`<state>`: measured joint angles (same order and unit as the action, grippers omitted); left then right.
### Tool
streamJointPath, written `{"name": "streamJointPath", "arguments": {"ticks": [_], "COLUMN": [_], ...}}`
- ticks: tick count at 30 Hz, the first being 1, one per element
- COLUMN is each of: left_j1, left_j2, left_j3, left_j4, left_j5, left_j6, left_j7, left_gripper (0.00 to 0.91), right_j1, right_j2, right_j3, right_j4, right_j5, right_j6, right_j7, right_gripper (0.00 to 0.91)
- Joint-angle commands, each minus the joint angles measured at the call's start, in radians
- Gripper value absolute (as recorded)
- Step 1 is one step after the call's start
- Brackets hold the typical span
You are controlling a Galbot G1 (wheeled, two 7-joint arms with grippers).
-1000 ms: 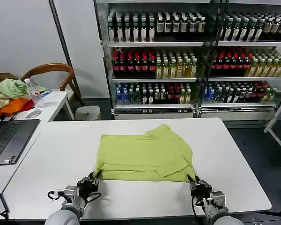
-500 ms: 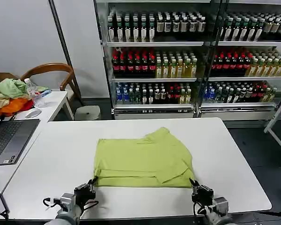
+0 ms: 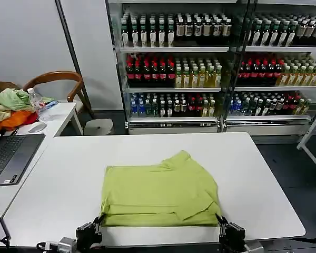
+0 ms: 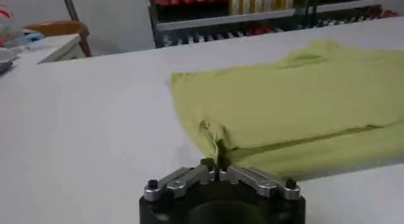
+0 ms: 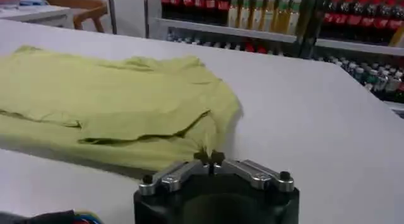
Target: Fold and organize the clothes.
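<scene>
Lime T-shirt [image 3: 160,192] folded, L tool [image 4: 218,170] + R tool [image 5: 209,159] pinching corners

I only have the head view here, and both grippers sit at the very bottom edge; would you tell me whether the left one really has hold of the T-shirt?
Observer: Yes. In the left wrist view the left gripper is shut on a pinched-up corner of the T-shirt.
Operator: Thank you. And the right one?
Observer: The right gripper is shut on the shirt's near corner too, with the cloth bunched between its fingertips.
Operator: Is the hem lifted off the table?
Observer: Only at the pinched corners; the rest lies flat on the white table.
</scene>
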<state>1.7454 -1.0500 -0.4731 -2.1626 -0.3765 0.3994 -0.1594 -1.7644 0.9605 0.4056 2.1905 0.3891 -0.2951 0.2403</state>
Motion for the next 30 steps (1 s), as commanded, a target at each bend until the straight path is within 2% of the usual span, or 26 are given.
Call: {"name": "streamJointPath", "arguments": {"ticks": [1,4,5,6,11,18,21,25,30], "left_j1": [0.087,0.096,0.095,0.091,0.056,0.045,0.028,-0.035,-0.187], "left_j2": [0.003,0.002,0.002,0.0,-0.004,0.017,0.036,0.058,0.047], "left_j3": [-0.016,-0.006,-0.004,-0.003,0.004,-0.022,-0.026,-0.038,-0.015], "left_j4": [-0.048,-0.06,-0.06,-0.054,-0.023,-0.113,-0.135,-0.131,-0.016], "left_j5": [0.008,0.019,0.021,0.024,0.029,0.023,0.019,-0.019,-0.067], "left_j6": [-0.008,-0.003,-0.001,-0.001,0.009,0.026,0.036,0.037,0.025], "left_j7": [-0.003,-0.008,-0.01,-0.011,-0.025,-0.026,-0.027,-0.018,0.003], "left_gripper": [0.04,0.05,0.343,0.907,0.907,0.907,0.907,0.907,0.907], "right_j1": [-0.054,-0.058,-0.06,-0.06,-0.054,-0.063,-0.023,0.128,0.408], "right_j2": [-0.001,-0.001,0.001,0.002,0.006,-0.003,-0.024,-0.044,-0.006], "right_j3": [0.01,0.019,0.019,0.019,0.002,0.04,0.065,0.085,-0.012], "right_j4": [0.018,0.026,0.03,0.031,0.031,0.125,0.195,0.166,0.016], "right_j5": [-0.017,-0.017,-0.017,-0.017,-0.034,-0.026,0.025,0.123,0.224], "right_j6": [0.008,0.007,0.007,0.007,0.004,-0.025,-0.098,-0.171,-0.261], "right_j7": [0.0,0.003,0.005,0.007,0.01,0.016,0.028,0.048,0.079], "right_gripper": [0.0,0.0,0.191,0.907,0.907,0.907,0.907,0.907,0.907]}}
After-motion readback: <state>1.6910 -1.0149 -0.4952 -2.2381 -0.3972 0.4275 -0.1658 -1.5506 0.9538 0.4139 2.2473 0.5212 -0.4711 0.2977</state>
